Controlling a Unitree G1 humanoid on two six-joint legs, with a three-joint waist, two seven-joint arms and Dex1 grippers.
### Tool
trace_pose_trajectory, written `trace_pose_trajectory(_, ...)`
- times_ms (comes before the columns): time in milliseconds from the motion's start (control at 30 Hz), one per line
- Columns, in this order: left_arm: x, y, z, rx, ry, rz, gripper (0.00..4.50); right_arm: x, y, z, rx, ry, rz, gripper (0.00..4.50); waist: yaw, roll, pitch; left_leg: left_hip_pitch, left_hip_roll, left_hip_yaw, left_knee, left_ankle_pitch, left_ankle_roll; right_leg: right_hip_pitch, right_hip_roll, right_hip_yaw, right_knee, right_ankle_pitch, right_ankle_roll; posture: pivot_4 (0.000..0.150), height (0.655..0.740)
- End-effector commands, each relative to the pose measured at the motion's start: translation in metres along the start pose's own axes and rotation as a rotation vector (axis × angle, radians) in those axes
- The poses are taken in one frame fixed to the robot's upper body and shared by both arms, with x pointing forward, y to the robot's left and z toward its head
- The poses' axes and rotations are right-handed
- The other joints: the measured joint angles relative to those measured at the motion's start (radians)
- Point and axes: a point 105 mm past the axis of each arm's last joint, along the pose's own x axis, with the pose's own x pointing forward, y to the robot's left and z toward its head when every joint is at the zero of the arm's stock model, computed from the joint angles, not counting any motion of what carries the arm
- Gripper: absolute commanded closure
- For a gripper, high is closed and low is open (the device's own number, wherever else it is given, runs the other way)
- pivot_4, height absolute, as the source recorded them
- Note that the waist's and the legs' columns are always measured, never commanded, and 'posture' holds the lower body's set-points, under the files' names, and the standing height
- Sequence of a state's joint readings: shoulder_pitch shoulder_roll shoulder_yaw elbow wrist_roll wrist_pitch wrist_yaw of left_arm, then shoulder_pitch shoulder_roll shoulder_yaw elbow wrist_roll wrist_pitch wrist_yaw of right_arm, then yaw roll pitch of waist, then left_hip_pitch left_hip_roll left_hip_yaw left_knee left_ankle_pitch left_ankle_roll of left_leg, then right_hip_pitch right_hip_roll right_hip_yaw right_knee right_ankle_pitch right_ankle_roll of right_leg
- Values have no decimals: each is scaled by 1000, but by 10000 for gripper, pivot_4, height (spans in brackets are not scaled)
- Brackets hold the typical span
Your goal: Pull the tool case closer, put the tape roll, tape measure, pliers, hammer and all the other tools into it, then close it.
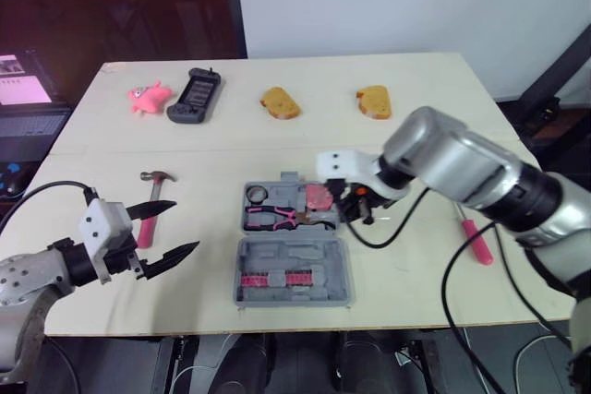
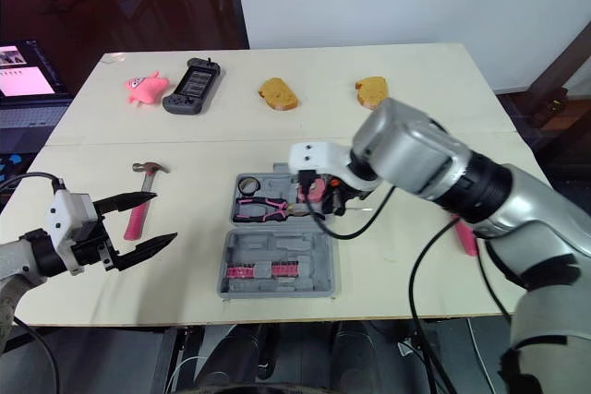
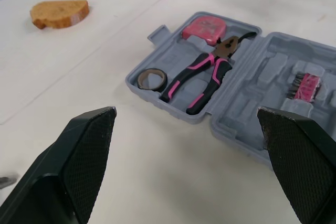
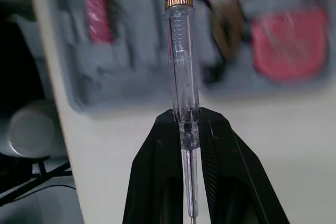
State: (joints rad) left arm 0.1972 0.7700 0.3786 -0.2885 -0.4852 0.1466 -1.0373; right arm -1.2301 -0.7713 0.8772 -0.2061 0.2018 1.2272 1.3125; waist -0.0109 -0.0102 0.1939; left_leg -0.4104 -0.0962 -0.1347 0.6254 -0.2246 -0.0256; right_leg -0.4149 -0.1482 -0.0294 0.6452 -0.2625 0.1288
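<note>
As the right gripper [image 4: 188, 119] pinches a clear screwdriver [image 4: 180, 51] by the case [image 1: 295, 256], the left gripper [image 1: 185, 225] hovers spread.

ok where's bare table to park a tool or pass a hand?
Free: the table band between bread slices and tool case; the patch between case and pink screwdriver, cable hanging over it. Crowded: the case's right side, where the right gripper holds a clear tester, and the hammer by the open left gripper.
</note>
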Motion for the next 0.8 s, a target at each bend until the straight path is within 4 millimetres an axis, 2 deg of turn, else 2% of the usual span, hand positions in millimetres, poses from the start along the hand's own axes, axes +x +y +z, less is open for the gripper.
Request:
trace_pose_trajectory(33,-8,-6,3,15,-40,0,0,3,6,20,18,8,24,44533,-2,0,0,0,0,0,0,0,0,-3,0,0,0,0,0,1500,7400)
trace_pose_trajectory(167,-12,-12,-6,10,-27,-12,0,18,8,32,71,50,58,44533,-5,0,0,0,0,1,0,0,-1,-6,0,1,2,0,0,1500,7400)
trace_pose_trajectory(500,-17,-15,-17,18,1,-11,0,66,12,50,23,176,38,44533,-9,0,0,0,0,0,-1,1,-2,-9,1,2,3,1,-1,1500,7400)
trace_pose_trajectory(633,-21,-21,-22,10,25,-24,0,78,21,58,24,185,61,44533,-10,0,0,0,0,0,-2,1,-2,-9,1,2,4,1,-1,1500,7400)
trace_pose_trajectory(800,-23,-26,-25,4,28,-40,0,89,15,63,33,197,19,44533,-12,0,0,0,2,0,-3,1,-3,-11,4,3,4,2,-3,1500,7400)
